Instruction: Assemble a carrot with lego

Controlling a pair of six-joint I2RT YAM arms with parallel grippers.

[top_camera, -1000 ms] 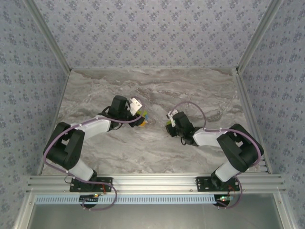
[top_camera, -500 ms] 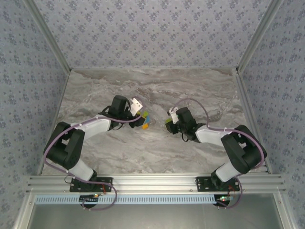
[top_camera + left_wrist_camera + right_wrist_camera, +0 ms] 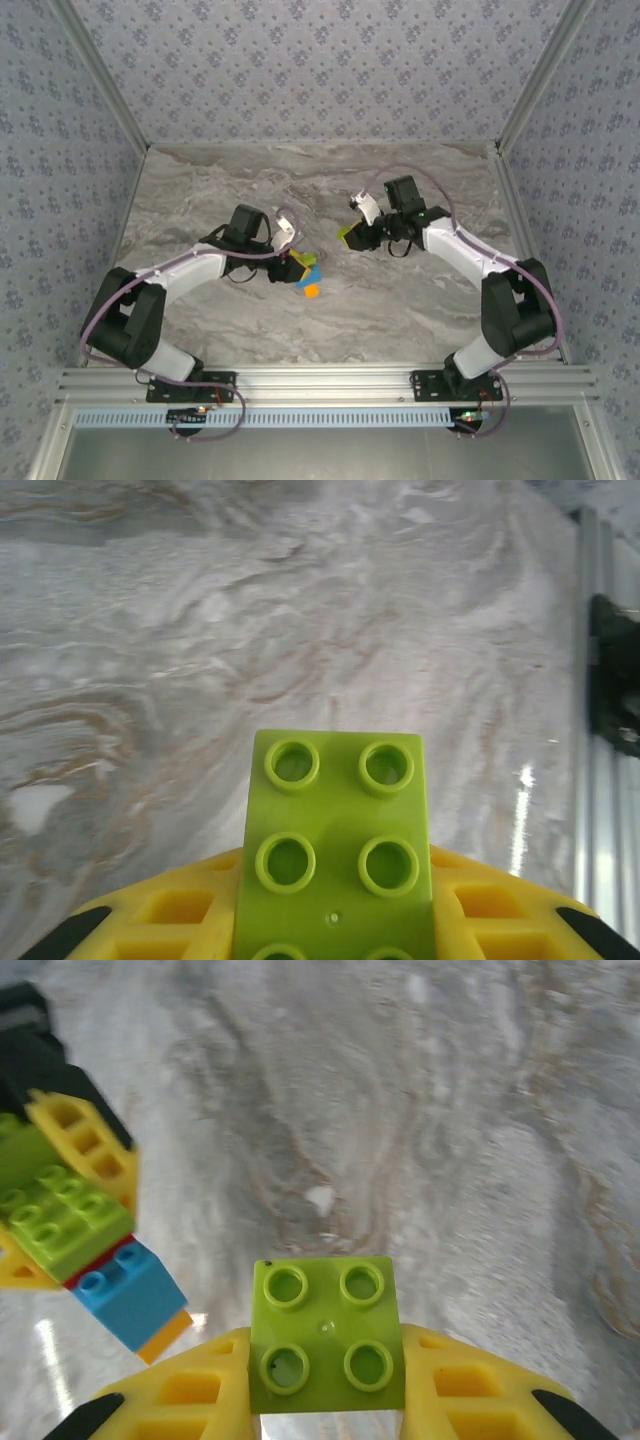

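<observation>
Two closed grips: left fingers (image 3: 160, 920) pinch the carrot (image 3: 306, 277), right fingers (image 3: 180, 1400) a lime brick (image 3: 325, 1335).

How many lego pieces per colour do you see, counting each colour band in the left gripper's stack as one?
Lime green: 2, one band on the stack, one brick in the right gripper
Red band: 1
Blue band: 1
Orange band: 1
Total: 5
</observation>
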